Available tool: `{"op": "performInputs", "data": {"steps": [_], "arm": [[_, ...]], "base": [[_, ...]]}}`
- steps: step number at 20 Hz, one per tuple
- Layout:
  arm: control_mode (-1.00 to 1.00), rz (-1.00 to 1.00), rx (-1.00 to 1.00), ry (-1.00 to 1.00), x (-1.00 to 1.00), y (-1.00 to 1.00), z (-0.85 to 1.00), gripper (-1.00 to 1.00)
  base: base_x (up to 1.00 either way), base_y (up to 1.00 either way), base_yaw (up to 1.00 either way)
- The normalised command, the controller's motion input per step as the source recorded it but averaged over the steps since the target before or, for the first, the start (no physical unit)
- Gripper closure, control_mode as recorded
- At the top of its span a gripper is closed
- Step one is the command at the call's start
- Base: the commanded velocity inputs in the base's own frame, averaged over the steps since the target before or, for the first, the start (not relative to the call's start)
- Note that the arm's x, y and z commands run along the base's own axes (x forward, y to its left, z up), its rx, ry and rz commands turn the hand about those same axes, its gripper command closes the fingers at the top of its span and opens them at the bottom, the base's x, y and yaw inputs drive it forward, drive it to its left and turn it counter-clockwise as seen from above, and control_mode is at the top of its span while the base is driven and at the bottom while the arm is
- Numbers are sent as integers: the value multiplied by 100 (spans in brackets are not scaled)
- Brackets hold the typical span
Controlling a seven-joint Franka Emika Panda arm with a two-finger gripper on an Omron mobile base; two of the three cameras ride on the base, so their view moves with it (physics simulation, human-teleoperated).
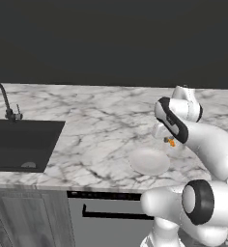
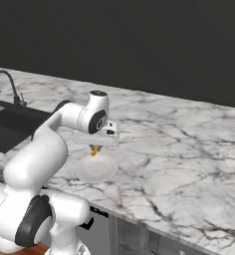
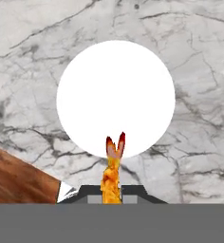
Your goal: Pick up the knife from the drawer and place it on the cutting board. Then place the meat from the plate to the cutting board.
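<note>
The meat (image 3: 112,173) is held clamped in the gripper (image 3: 112,193) above the plate (image 3: 116,90), w/ what is prob. the wooden floor (image 3: 19,178) seen at 8 o'clock.

Well off to my end effector's left, a black sink (image 1: 24,144) sits sunk in the marble table (image 1: 96,125), a dark curved faucet (image 1: 4,101) behind it. Below, a grey cabinet front with a black handle (image 1: 117,214).

White plate (image 3: 116,90) — orange-yellow meat (image 3: 112,178).
</note>
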Motion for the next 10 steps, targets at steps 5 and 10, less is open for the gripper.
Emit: {"op": "performInputs", "data": {"steps": [5, 10], "arm": [[-100, -5, -4, -21, -32, 0, 4, 100], [-100, 0, -6, -14, -32, 0, 14, 100]], "base": [[0, 0, 0], [0, 0, 0]]}}
